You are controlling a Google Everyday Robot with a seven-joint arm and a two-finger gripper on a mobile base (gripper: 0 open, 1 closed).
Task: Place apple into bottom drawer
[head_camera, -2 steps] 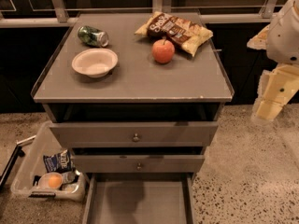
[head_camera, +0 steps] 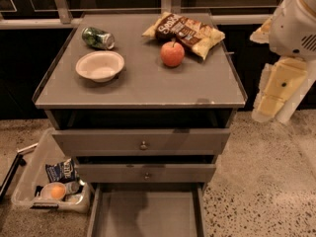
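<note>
Currently the apple (head_camera: 172, 54) sits upright on the grey cabinet top (head_camera: 143, 85), toward the far right, its dark stem pointing up. It is just in front of a crumpled chip bag (head_camera: 190, 31) and looks to be touching the bag's near edge. To the left of the apple, well apart from it, a white bowl (head_camera: 99, 65) stands open side up. A green drink can (head_camera: 98, 37) lies on its side beyond the bowl, near the far left corner.

Below the top, two grey drawer fronts with small round knobs stand slightly pulled out, the upper front (head_camera: 143, 141) above the lower front (head_camera: 145, 173). Under them the bottom drawer (head_camera: 148, 214) is drawn out toward the near edge of the scene, showing a bare grey floor and thin side walls.

On the speckled floor (head_camera: 261, 181) to the left of the cabinet lies a clear plastic bin (head_camera: 29, 177), holding a blue snack packet (head_camera: 61, 171) and a small pale-orange round item (head_camera: 58, 190).

The cream-coloured gripper (head_camera: 276, 95) hangs off the right side of the cabinet, well above its top edge and well apart from the apple, holding nothing. It is fully open.
</note>
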